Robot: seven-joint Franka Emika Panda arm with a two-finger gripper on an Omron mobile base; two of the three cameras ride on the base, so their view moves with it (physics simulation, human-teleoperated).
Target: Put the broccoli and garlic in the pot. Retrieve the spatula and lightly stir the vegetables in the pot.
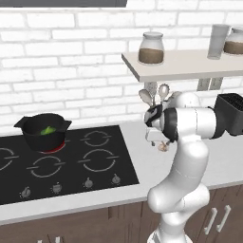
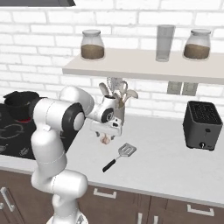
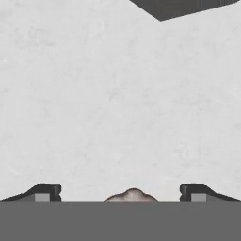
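The black pot stands on the cooktop's back left burner, which glows red, with the green broccoli inside it. The pale garlic lies on the grey counter right of the cooktop. My gripper points down over it, open, one fingertip on each side of the garlic; I cannot tell whether they touch it. The garlic also peeks out below the hand in the left base view. The spatula lies flat on the counter just right of the gripper, its slotted head toward the wall.
A grey utensil cup with round spoons stands against the wall right behind the hand. A black toaster sits at the right. A shelf with jars and a glass hangs overhead. The cooktop's corner is nearby.
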